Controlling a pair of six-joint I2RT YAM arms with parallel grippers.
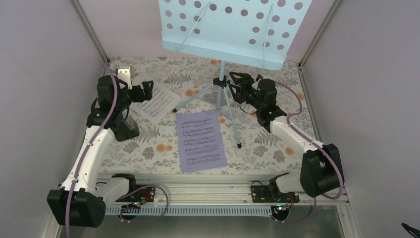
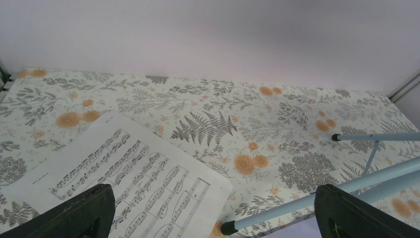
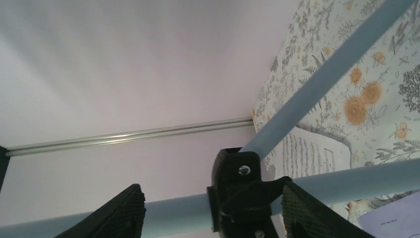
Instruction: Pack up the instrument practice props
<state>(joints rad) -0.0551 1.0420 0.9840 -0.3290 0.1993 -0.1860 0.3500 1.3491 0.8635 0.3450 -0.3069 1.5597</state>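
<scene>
Top view: a light blue music stand stood at the back centre of a floral tablecloth, its hole-dotted tray high on a thin pole with three legs splayed out. A lavender sheet of printed music lay flat just in front of the legs. A white sheet of music lay to the left, beneath the left gripper. The right gripper hovered at the black hub where the legs met the pole. A black box was partly visible beneath the left arm.

The stand looked stiff, light and top-heavy, so it was likely to tip. The pole near the hub seemed the safest hold. The lavender sheet looked thin and limp and would probably need lifting by an edge.

Left wrist view: the left gripper's fingers were spread wide with nothing between them. The white sheet lay below them, and a stand leg ran past on the right.

Right wrist view: the right gripper's fingers were spread apart on either side of the hub and a pale blue tube, not yet clamped on it. Whether a pad touched the tube could not be told.
</scene>
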